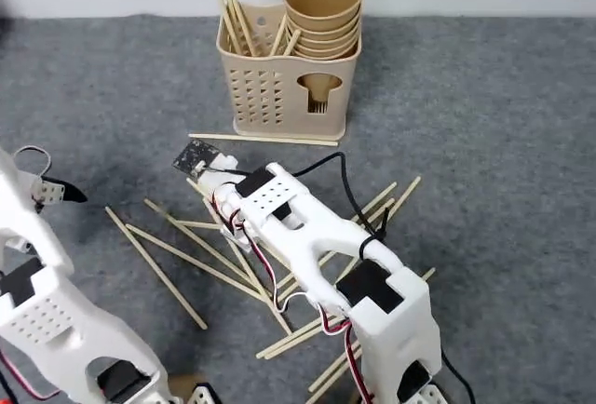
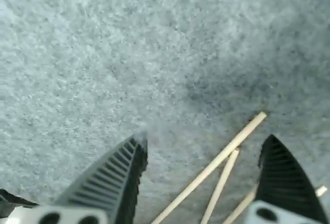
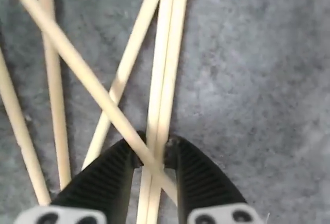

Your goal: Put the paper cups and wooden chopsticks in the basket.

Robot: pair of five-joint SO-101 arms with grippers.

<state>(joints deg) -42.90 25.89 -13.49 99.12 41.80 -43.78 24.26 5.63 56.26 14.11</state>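
Wooden chopsticks (image 3: 167,53) sit pinched in the narrowed right hand (image 3: 153,149), the left hand (image 2: 204,140) gaping wide.

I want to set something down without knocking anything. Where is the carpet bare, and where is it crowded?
Bare: the carpet right of the basket, out to the edge, and the patch left of it. Crowded: the middle in front of the basket, where chopsticks lie crossed under the right gripper.

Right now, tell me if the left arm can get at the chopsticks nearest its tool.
Probably yes: the left tool is open, and those chopsticks end bare on the carpet between its fingers.
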